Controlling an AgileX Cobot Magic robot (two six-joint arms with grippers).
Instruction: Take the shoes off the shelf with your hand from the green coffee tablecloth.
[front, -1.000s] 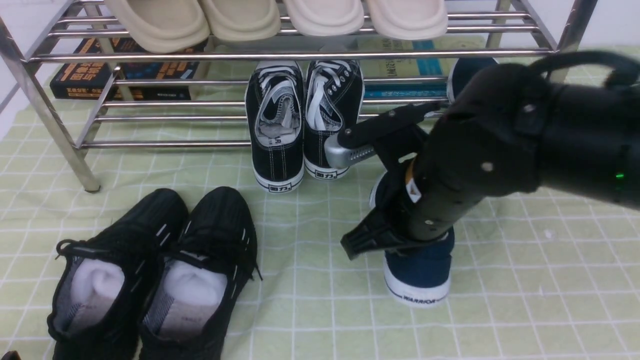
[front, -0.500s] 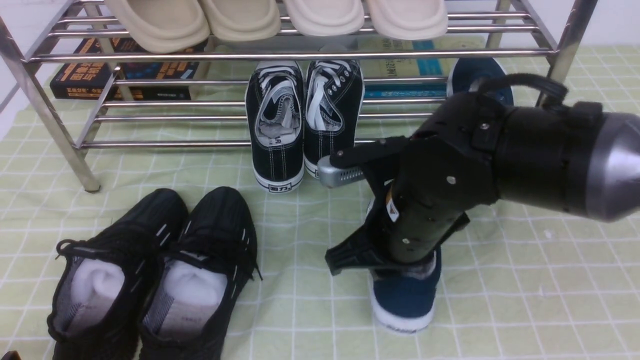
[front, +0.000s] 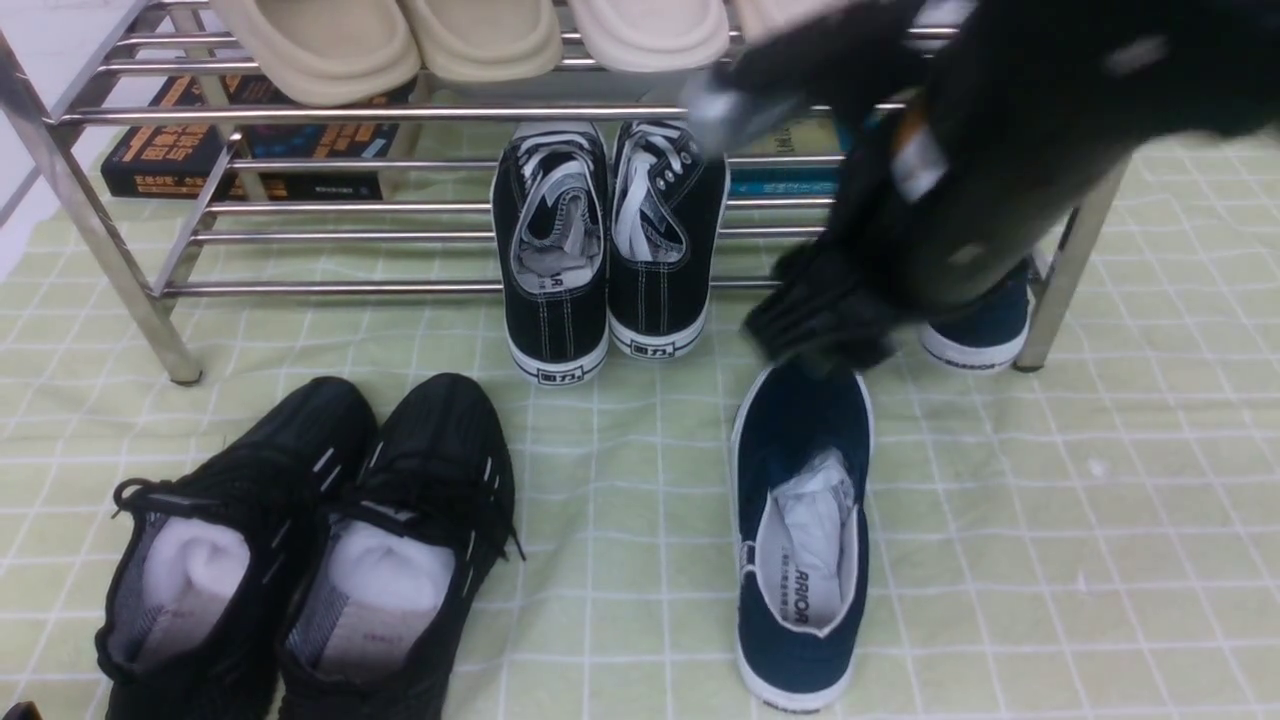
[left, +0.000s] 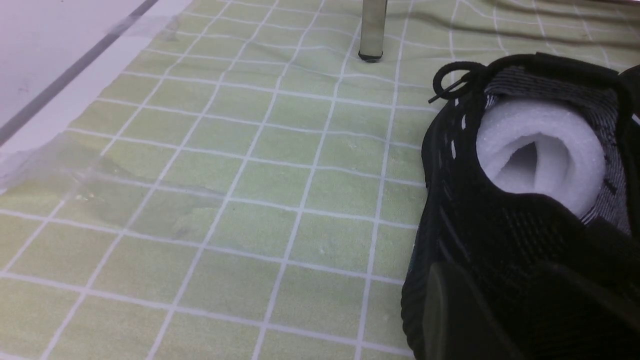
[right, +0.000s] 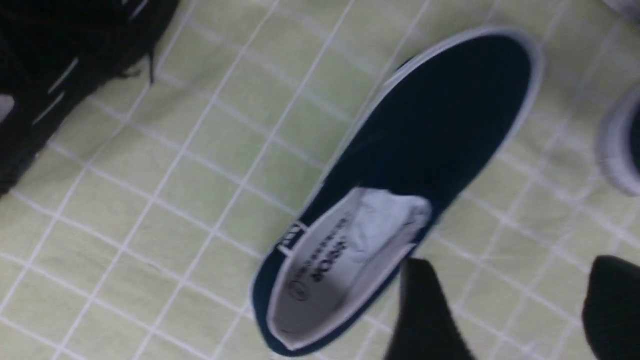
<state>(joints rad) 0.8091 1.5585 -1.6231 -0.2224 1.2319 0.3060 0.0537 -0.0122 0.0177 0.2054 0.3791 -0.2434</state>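
Observation:
One navy slip-on shoe (front: 800, 560) lies flat on the green checked tablecloth (front: 1050, 560), toe toward the chrome shelf (front: 350, 288), with white paper in its opening. It also shows in the right wrist view (right: 400, 165). The second navy shoe (front: 985, 325) sits at the shelf's right end by the leg, mostly hidden by my right arm. My right gripper (front: 820, 320) is blurred, raised above and behind the freed shoe's toe. In its wrist view it (right: 515, 310) is open and empty. My left gripper (left: 500, 285) hangs low over a black mesh sneaker (left: 500, 200), fingers dark and apart.
A pair of black mesh sneakers (front: 300, 550) stands on the cloth at front left. Black lace-up sneakers (front: 600, 250) rest on the lower tier's middle. Beige slippers (front: 480, 40) fill the upper tier. Books (front: 200, 150) lie behind the rack. A shelf leg (left: 372, 30) stands on the cloth.
My right gripper slid the navy shoe toward the front, then let it go on the cloth. The arm has since risen and swung back toward the shelf's right end.

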